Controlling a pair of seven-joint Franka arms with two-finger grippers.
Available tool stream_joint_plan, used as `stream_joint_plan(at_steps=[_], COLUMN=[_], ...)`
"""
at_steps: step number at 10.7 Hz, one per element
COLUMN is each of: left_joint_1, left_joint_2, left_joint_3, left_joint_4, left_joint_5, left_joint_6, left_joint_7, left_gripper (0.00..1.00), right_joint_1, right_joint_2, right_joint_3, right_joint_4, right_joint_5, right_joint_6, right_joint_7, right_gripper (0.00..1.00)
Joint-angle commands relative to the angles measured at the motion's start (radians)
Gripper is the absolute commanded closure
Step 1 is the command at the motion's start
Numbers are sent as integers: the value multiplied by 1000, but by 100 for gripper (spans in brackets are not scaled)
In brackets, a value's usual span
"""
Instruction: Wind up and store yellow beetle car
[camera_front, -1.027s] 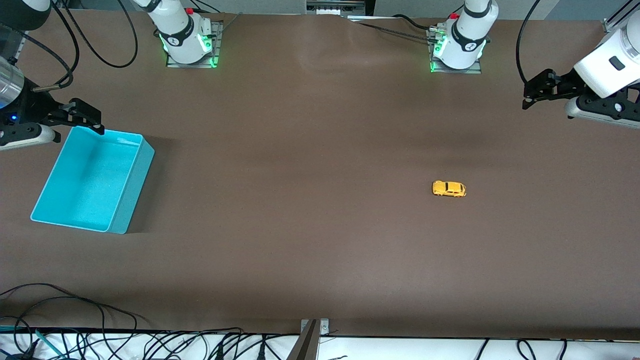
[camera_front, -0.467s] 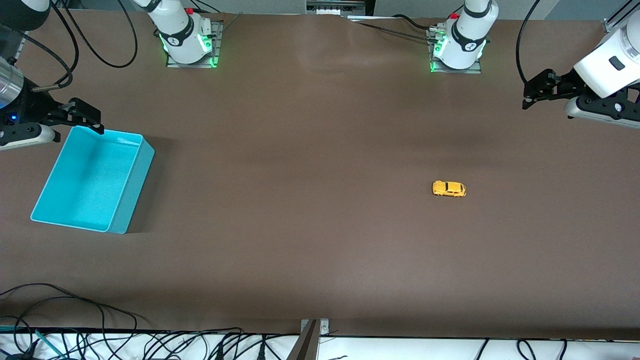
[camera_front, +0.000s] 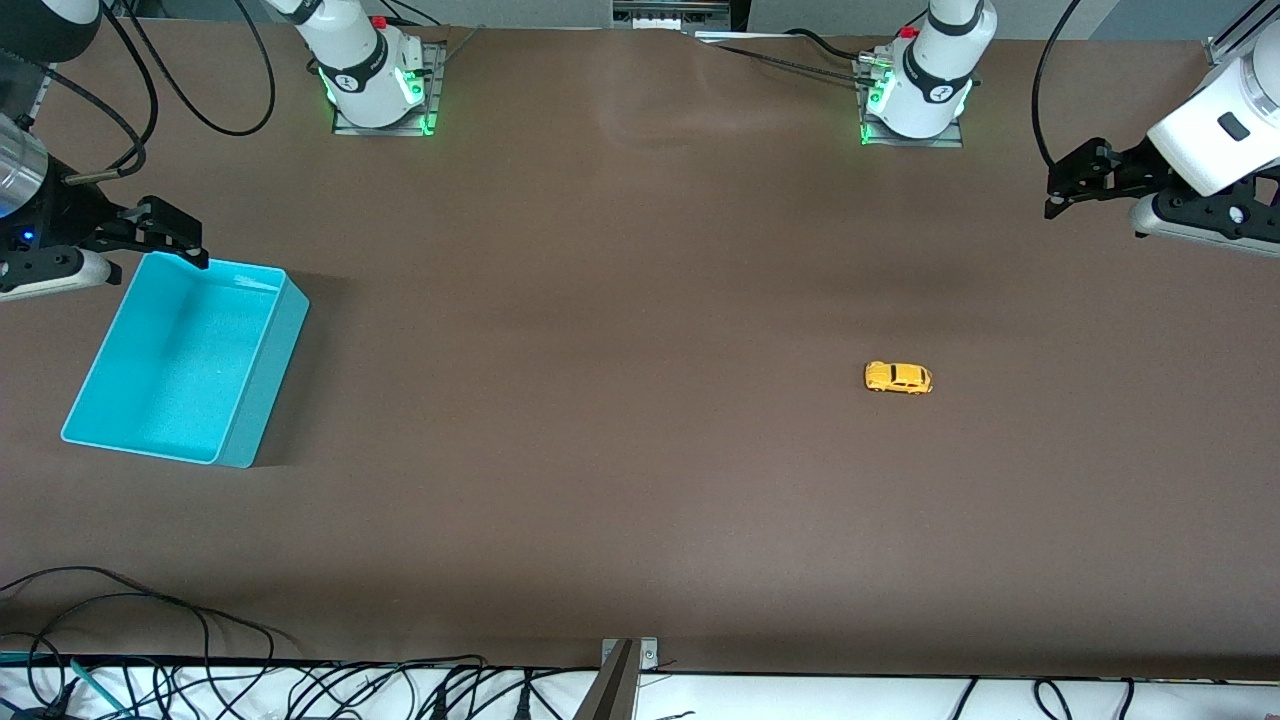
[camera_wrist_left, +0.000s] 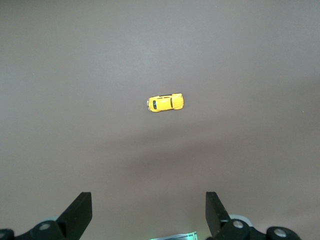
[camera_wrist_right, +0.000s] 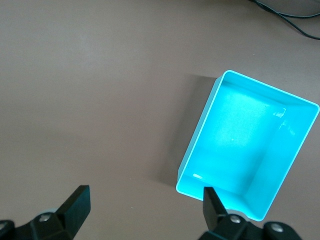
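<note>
Nothing has moved: we hold the spread, empty left end effector (camera_wrist_left: 145, 217) high over the table, with the yellow beetle car (camera_front: 898, 378) at its 8 o'clock; the right end effector (camera_wrist_right: 142, 215), spread and empty, waits above the turquoise bin (camera_front: 240, 410).

A turquoise bin (camera_front: 185, 360) sits open on the brown table (camera_front: 600, 400), toward the right arm's end.

A wide brown surface (camera_front: 620, 300) fills the view, evenly lit. Black cables (camera_front: 150, 640) lie along its edge nearest the front camera.

High front camera faces the robots; wrist cameras look down from well above the table (camera_front: 640, 450)
</note>
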Motion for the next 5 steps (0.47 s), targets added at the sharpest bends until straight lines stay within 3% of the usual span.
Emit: stream_joint_plan(at_steps=[1,5], left_joint_1=[-5,-9], left_joint_2=[0,16], left_joint_3=[-3,-21], left_joint_4=[6,2], left_joint_5=[22,25], left_joint_6=[-10,-24], left_joint_7=[6,7], left_gripper=[0,0], right_joint_1=[4,4], right_joint_2=[-7,-7], right_joint_3=[-5,-5], right_joint_4=[-2,-2], right_joint_5=[-6,-6], right_joint_6=[-12,-12], right_joint_7=[-17,-15], right_gripper=[0,0])
